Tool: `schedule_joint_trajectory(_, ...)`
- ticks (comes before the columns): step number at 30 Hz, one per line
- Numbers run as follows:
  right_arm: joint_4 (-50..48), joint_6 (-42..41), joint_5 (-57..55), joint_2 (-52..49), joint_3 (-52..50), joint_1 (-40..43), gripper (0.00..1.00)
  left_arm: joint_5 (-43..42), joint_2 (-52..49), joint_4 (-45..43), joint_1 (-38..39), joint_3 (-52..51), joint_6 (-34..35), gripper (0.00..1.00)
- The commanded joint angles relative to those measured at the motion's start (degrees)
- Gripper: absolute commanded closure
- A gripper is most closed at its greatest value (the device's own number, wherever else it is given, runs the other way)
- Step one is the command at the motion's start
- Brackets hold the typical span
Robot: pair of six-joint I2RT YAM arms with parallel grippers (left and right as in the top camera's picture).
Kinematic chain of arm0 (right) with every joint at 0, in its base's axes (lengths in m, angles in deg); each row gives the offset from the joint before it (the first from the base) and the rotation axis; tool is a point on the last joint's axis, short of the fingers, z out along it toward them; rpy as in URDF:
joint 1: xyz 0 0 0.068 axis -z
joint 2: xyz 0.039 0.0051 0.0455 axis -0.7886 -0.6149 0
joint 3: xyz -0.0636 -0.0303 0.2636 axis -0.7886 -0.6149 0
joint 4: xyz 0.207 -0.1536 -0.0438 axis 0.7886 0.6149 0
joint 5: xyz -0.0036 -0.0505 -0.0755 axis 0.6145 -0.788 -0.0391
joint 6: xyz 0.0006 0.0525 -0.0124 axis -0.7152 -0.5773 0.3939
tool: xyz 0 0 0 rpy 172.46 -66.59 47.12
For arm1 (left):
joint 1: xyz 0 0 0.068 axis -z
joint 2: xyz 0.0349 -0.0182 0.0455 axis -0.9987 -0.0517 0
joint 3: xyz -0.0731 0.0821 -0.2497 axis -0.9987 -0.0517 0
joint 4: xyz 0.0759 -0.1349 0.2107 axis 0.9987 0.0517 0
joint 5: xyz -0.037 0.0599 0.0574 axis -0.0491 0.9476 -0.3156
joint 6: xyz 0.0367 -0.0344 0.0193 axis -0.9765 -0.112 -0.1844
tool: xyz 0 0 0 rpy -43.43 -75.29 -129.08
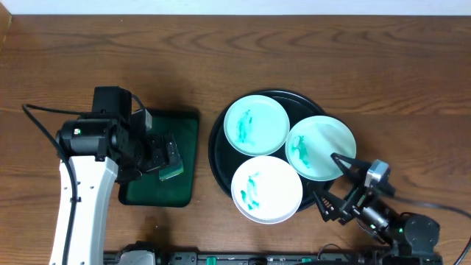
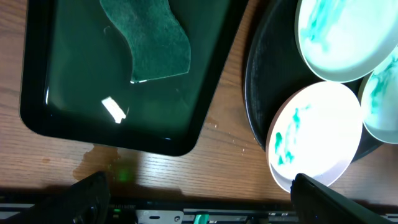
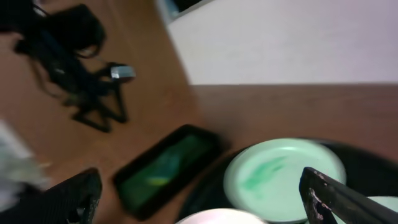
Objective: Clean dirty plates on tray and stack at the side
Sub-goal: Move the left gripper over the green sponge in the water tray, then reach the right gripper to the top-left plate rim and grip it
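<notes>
Black tray [image 1: 216,158] mostly hidden beneath 3 smeared plates [image 1: 255,124]; left tool [image 2: 200,194] and right tool [image 3: 199,198] both spread.

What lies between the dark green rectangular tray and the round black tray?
Only a bare strip of brown wooden table, clearest in the left wrist view.

Wood tbl [image 1: 221,44]: blk tray [image 1: 218,154], grn tray [image 1: 184,147].

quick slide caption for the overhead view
Three teal-smeared round white plates on a glossy round black tray; left gripper hovers above a dark green rectangular tray.
</notes>
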Motion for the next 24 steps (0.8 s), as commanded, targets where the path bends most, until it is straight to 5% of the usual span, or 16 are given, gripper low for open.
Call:
schedule_joint_trajectory(1, -0.02, -5.95, 9.64, -6.6, 4.63, 0.35, 0.01, -0.5, 0.31, -0.17, -0.11, 1.22, -0.79, 0.06)
schedule_joint_trajectory(15, -0.02, 13.55, 20.63, -51.84, 29.59, 0.31, 0.01, -0.52, 0.31, -1.42, -0.11, 1.22, -0.76, 0.06)
schedule_joint_trajectory(19, 1.11, 22.08, 13.09, -59.67, 35.56, 0.33, 0.01, -0.5, 0.31, -1.55, -0.11, 1.22, -0.79, 0.06)
schedule_joint_trajectory(24, 16.2, 33.0, -11.63, -62.55, 41.97, 0.35, 0.01, -0.5, 0.31, -2.12, -0.11, 1.22, -0.76, 0.06)
